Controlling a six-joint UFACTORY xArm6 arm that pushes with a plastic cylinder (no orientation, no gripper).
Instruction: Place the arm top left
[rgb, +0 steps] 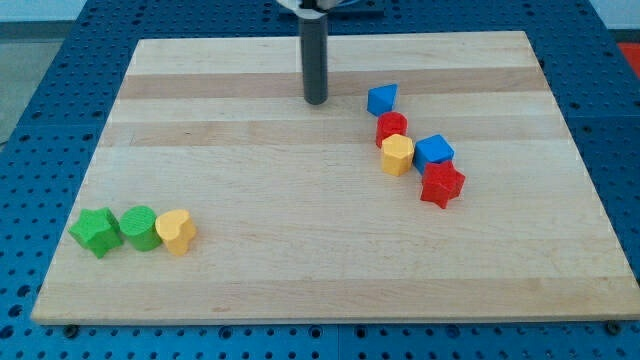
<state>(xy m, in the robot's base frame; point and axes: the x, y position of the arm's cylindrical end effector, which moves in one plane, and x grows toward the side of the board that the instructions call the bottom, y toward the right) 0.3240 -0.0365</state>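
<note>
My tip (316, 101) rests on the wooden board (300, 260) near the view's top centre. It stands left of a small blue block (382, 98), with a gap between them. Below that block, running down to the right, sit a red cylinder (392, 127), a yellow hexagonal block (397, 155), a blue cube (434, 151) and a red star-shaped block (442, 184). At the view's bottom left a green star-shaped block (96, 231), a green cylinder (140, 228) and a yellow heart-shaped block (177, 232) lie in a row, far from my tip.
The board lies on a blue perforated table (40, 80) that shows around all its edges.
</note>
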